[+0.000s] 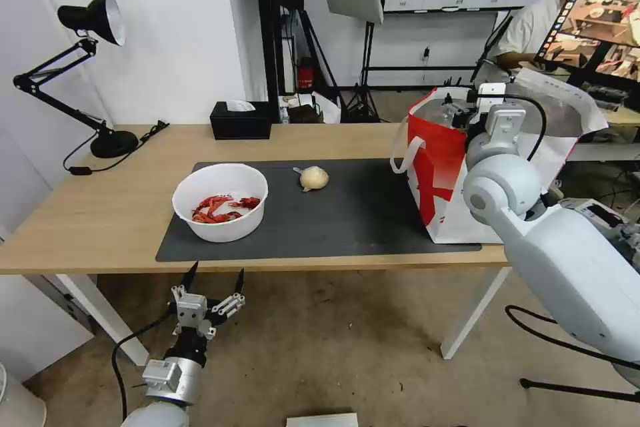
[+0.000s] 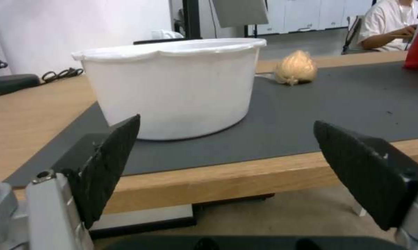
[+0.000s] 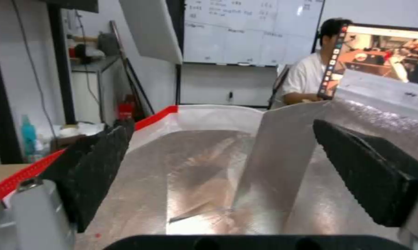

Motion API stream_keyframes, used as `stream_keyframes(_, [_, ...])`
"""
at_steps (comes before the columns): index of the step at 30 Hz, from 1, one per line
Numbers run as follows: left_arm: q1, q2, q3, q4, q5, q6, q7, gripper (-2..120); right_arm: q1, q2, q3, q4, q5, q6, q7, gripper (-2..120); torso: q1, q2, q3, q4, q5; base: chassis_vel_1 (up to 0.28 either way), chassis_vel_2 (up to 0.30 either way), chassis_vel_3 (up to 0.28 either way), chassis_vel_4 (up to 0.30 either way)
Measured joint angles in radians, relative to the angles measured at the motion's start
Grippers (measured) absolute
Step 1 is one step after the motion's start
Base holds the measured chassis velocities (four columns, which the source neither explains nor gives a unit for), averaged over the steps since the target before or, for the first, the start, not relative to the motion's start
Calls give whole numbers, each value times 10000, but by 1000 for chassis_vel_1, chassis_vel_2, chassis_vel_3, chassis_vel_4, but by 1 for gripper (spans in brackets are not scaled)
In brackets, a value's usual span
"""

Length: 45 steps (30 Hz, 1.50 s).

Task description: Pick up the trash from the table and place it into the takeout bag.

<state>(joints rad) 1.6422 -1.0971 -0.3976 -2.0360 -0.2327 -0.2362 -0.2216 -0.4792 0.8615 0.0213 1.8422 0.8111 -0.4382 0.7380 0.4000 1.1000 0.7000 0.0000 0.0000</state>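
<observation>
Shells could spill if my wide-open, empty left gripper [image 1: 215,278], in front of the table [image 1: 100,213] edge, tips the bowl [image 1: 220,201].

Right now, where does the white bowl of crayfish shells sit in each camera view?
Head view: white bowl on the left part of the dark mat, beyond the open left gripper.
Left wrist view: bowl close ahead, left of centre.
Right wrist view: looks into the takeout bag.
Shared landmark: beige lump, beside the bowl.
</observation>
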Motion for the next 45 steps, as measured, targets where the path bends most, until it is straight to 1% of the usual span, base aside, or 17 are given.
stream_keyframes(9, [115, -48, -59, -158, -27, 29, -27, 100, -212, -264, 244, 523, 172, 798, -605, 100, 0, 0, 0, 1, 0, 0, 0, 0, 0])
stream_keyframes(14, [182, -105, -83, -206, -23, 31, -33, 100, -335, -705, 550, 1032, 494, 1192, -1020, 100, 0, 0, 0, 0, 0, 0, 0, 0, 0])
stream_keyframes(18, [232, -180, -160, -249, -12, 31, -35, 100, -948, -1069, 941, 1705, 773, 1499, -1492, 100, 0, 1, -1, 0, -1, 0, 0, 0, 0])
stream_keyframes(20, [253, -186, -219, -260, -6, 31, -35, 100, -1632, -1248, 1155, 2228, 901, 1660, -1677, 100, 0, 0, 0, 0, 0, 0, 0, 0, 0])
stream_keyframes(21, [265, -188, -273, -290, 0, 25, -35, 100, -2311, -1401, 1305, 2739, 1052, 1850, -1853, 100, 0, 0, -1, -1, 0, 0, 0, 0, 0])
stream_keyframes(22, [265, -188, -273, -290, 0, 25, -35, 100, -2311, -1401, 1305, 2739, 1052, 1850, -1853, 100, 0, 0, -1, -1, 0, 0, 0, 0, 0])
stream_keyframes(24, [313, -245, -367, -356, 20, -5, -27, 100, -3258, -1533, 1481, 3365, 1174, 2261, -2235, 100, 0, 1, -1, -2, 1, 0, 0, 0, 0])
stream_keyframes(25, [313, -245, -367, -356, 20, -5, -27, 100, -3258, -1533, 1481, 3365, 1174, 2261, -2235, 100, 0, 1, -1, -2, 1, 0, 0, 0, 0])
stream_keyframes(26, [379, -301, -431, -381, 65, -22, -26, 100, -3705, -1579, 1571, 3607, 1181, 2619, -2506, 100, -1, 0, -1, -2, 1, 0, 0, 0, 0])
stream_keyframes(28, [498, -403, -545, -385, 249, -149, -10, 100, -4692, -1755, 1669, 3940, 966, 3747, -3137, 100, 0, 1, -1, 2, -1, 0, 0, 0, 0])
stream_keyframes(29, [498, -403, -545, -385, 249, -149, -10, 100, -4692, -1755, 1669, 3940, 966, 3747, -3137, 100, 0, 1, -1, 2, -1, 0, 0, 0, 0])
stream_keyframes(33, [775, -457, -804, -378, 411, -294, 102, 100, -6778, -2053, 1881, 4192, -109, 5541, -3624, 100, -1, 1, -2, -1, 0, 0, 0, 0, 0])
stream_keyframes(36, [861, -461, -909, -368, 439, -305, 115, 100, -7433, -2039, 1979, 4196, -584, 5908, -3667, 100, -1, 1, -2, -1, -1, 0, 0, 0, 0])
stream_keyframes(37, [978, -461, -1024, -340, 459, -306, 150, 100, -8237, -1942, 2095, 4082, -1286, 6397, -3728, 100, -1, 1, -2, -1, -1, 0, 0, 0, 0])
stream_keyframes(38, [978, -461, -1024, -340, 459, -306, 150, 100, -8237, -1942, 2095, 4082, -1286, 6397, -3728, 100, -1, 1, -2, -1, -1, 0, 0, 0, 0])
stream_keyframes(41, [1179, -461, -1155, -290, 467, -341, 267, 100, -9364, -1670, 2233, 3905, -2056, 6908, -3760, 100, -1, 1, -1, 0, 0, 0, 0, 0, 0])
stream_keyframes(45, [1266, -504, -1195, -268, 584, -273, 331, 100, -10103, -1394, 2229, 3623, -2456, 7259, -3740, 100, -1, 1, -2, 0, -2, 0, 0, 0, 0])
